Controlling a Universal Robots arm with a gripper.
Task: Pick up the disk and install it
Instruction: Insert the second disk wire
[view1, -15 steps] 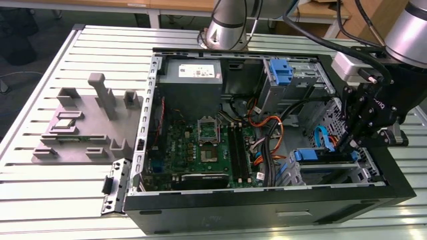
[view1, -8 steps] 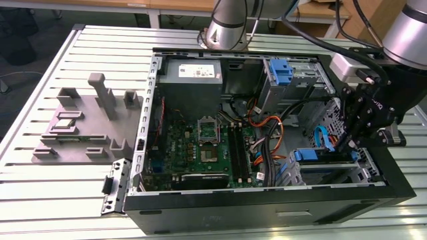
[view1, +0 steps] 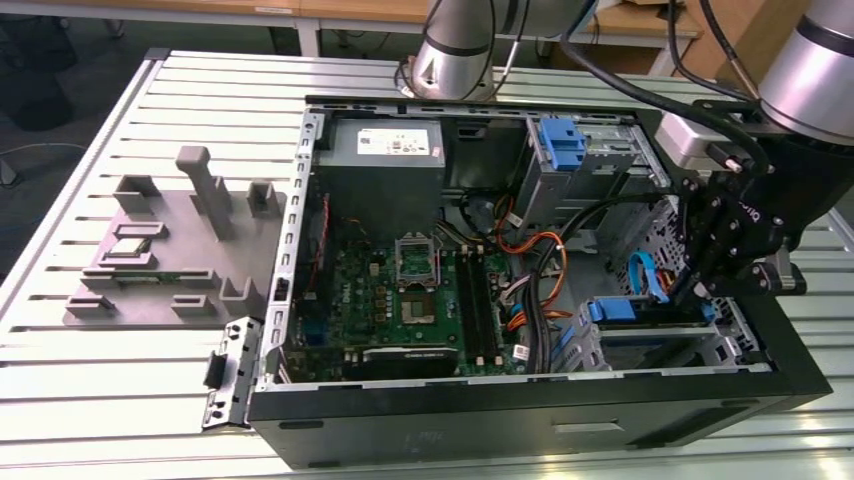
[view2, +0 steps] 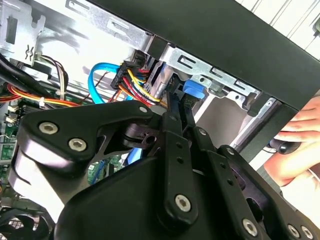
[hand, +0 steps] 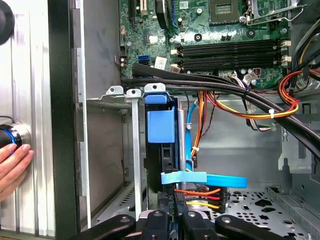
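The disk (hand: 161, 125) stands edge-on in the metal drive cage (hand: 134, 150) of the open computer case, showing its blue carrier strip and tab. In the exterior view the disk (view1: 625, 310) sits low in the case at that view's right. My gripper (hand: 172, 216) reaches down onto its near edge, its two black fingers (view2: 173, 107) close together on either side of it. In the second wrist view the blue tab (view2: 192, 90) shows just past the fingertips. In the exterior view the gripper (view1: 686, 296) hangs right above the cage.
A blue flat cable (hand: 205, 179) and red-yellow power wires (hand: 197, 197) cross beside the disk. An upright blue bracket (view1: 567, 145) is on the far cage. A person's hand (hand: 12, 165) rests on a button outside the case wall. A grey fixture (view1: 174, 240) lies at the exterior view's left.
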